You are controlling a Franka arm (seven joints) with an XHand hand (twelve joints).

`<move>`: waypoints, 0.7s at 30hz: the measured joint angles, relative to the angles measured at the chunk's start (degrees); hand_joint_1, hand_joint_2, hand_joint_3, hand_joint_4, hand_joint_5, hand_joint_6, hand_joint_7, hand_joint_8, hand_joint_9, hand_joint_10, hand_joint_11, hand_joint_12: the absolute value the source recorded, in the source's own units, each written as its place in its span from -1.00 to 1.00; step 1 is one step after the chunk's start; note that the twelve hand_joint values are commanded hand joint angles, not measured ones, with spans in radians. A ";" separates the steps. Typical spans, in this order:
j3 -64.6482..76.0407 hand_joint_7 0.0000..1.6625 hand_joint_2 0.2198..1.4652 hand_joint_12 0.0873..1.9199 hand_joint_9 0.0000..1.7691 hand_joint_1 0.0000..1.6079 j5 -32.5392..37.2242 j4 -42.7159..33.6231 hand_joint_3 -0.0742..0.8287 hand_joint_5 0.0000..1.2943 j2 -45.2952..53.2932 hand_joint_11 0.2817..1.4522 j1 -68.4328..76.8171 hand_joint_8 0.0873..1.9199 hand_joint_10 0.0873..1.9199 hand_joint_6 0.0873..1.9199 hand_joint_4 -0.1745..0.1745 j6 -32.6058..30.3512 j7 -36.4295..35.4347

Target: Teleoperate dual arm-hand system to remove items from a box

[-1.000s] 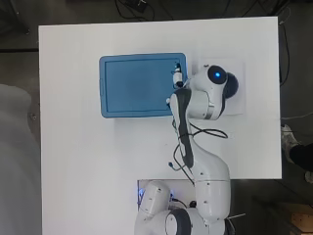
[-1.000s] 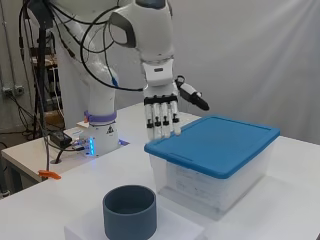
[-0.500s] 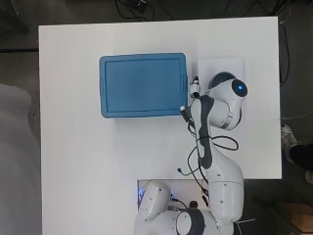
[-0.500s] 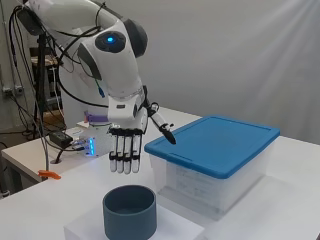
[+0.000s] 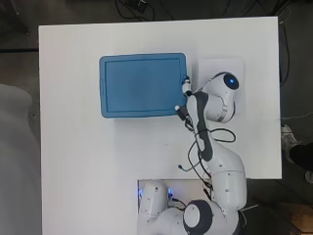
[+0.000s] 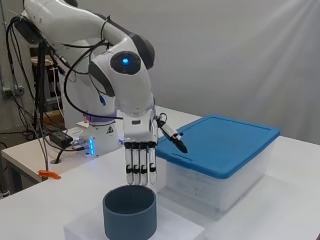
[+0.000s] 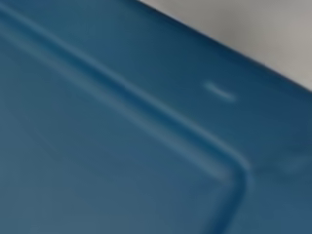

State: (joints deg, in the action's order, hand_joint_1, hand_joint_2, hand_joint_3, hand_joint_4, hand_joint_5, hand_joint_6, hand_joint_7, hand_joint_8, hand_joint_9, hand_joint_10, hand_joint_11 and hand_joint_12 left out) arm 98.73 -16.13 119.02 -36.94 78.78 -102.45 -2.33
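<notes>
I hold the robot hand (image 6: 140, 157), fingers straight and empty, centre-left in the side view beside the box (image 6: 220, 160), whose lid (image 5: 142, 84) remains on, above the cup (image 6: 130, 212).

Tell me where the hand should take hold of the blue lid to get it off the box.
Grip the lid by its overhanging lip on the short edge nearest the hand, coming from that side. The lid lies flat, and its top offers no handle, so fingers probably need to hook under the lip.
</notes>
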 joint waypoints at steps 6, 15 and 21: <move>0.23 -0.62 0.07 -1.00 -0.57 -0.99 -2.08 -3.14 -0.83 -0.60 -1.27 -0.71 3.88 -1.00 -1.00 -1.00 0.07 1.96 0.33; 0.36 -0.60 0.08 -1.00 -0.53 -0.99 -3.49 -7.41 -0.83 -0.57 -2.35 -0.68 7.13 -1.00 -1.00 -1.00 0.10 4.89 1.30; 1.81 -0.55 0.09 -1.00 -0.49 -0.96 -3.28 -7.20 -0.83 -0.58 -3.22 -0.65 8.76 -1.00 -1.00 -1.00 0.11 6.00 2.80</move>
State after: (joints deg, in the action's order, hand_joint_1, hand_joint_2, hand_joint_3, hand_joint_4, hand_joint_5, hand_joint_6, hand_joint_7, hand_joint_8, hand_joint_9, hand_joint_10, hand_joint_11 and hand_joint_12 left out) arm 100.54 -19.40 111.81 -40.16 87.54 -96.45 0.47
